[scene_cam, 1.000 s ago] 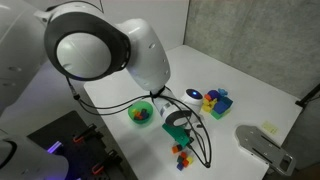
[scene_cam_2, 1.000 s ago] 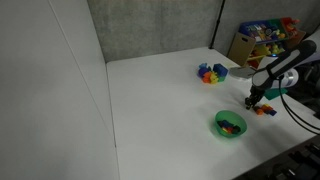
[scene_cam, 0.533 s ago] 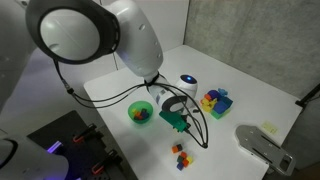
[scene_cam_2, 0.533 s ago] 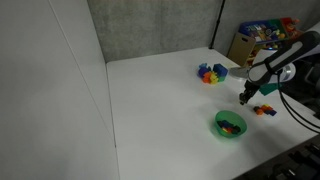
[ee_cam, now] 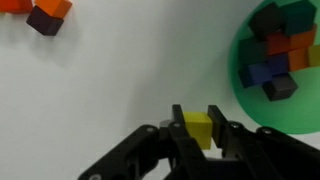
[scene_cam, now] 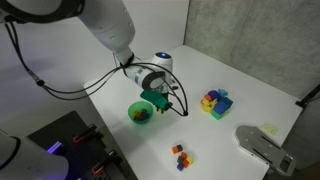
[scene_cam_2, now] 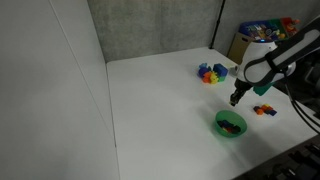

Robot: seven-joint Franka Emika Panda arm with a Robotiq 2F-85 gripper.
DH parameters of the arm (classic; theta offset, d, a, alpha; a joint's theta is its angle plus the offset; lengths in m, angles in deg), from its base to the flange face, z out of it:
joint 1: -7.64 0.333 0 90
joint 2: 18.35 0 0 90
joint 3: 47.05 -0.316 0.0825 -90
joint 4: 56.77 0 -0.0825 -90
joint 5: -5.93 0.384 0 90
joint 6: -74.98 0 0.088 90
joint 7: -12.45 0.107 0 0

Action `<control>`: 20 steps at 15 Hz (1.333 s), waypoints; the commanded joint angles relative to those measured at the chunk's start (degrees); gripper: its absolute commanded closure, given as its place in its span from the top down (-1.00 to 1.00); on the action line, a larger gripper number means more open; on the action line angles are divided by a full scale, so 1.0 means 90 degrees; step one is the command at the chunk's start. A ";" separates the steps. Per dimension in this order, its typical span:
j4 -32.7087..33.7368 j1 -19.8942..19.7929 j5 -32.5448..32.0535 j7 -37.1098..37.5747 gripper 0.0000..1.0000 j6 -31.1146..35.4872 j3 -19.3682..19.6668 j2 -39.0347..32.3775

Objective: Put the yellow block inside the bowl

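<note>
In the wrist view my gripper (ee_cam: 199, 125) is shut on the yellow block (ee_cam: 199, 129), a small plain cube held between the two black fingers. The green bowl (ee_cam: 247, 88) lies to the right, cut off by the frame edge, with several small dark and red cubes in it. In both exterior views the gripper (scene_cam: 160, 102) (scene_cam_2: 235, 98) hangs above the white table just beside the bowl (scene_cam: 141, 112) (scene_cam_2: 230, 124). The block is too small to make out there.
A few small cubes (scene_cam: 181, 154) (scene_cam_2: 264, 110) lie on the table near its edge; they show at the top left of the wrist view (ee_cam: 40, 12). A multicoloured block pile (scene_cam: 216, 102) (scene_cam_2: 211, 73) sits further back. A shelf of toys (scene_cam_2: 262, 38) stands behind.
My gripper has lifted away from the loose cubes with the yellow block in it and moved across the table to the bowl's side.
</note>
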State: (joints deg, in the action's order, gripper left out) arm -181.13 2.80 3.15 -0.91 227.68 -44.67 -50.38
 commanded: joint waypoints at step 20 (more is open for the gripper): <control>-0.1334 0.0314 0.0477 0.1561 1.00 -0.4520 -0.0111 0.4748</control>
State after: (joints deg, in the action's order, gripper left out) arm -190.46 6.19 7.16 10.42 188.50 -46.47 -14.13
